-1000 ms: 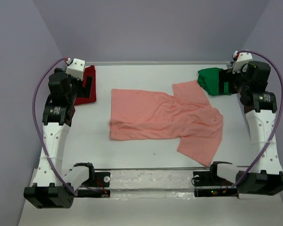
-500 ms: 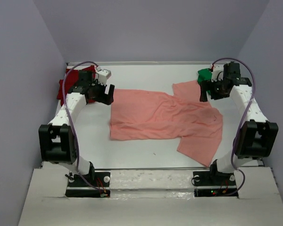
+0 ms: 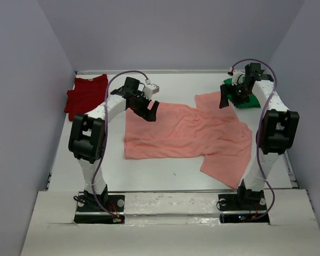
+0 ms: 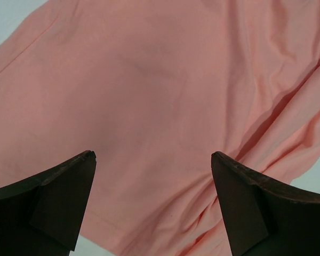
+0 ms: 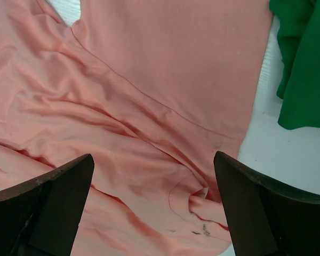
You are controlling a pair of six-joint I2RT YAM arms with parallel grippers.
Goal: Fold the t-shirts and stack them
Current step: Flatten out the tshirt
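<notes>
A salmon pink t-shirt (image 3: 186, 133) lies spread flat in the middle of the table, collar toward the right. My left gripper (image 3: 151, 112) hangs open and empty above its far left corner; the left wrist view shows the pink cloth (image 4: 165, 96) filling the space between the fingers (image 4: 53, 208). My right gripper (image 3: 224, 98) hangs open and empty above the shirt's far right sleeve; the right wrist view shows the sleeve and collar (image 5: 202, 202) below it. A folded red shirt (image 3: 86, 96) lies at the far left. A green shirt (image 3: 240, 93) lies bunched at the far right, also in the right wrist view (image 5: 304, 64).
The white table (image 3: 165, 173) is walled by grey panels on three sides. The arm bases (image 3: 98, 205) stand at the near edge. Purple cables loop above both arms.
Both arms have swung from the table's sides inward. The left gripper moved right from the red shirt to over the pink shirt's corner. The right gripper moved left to the far sleeve.
</notes>
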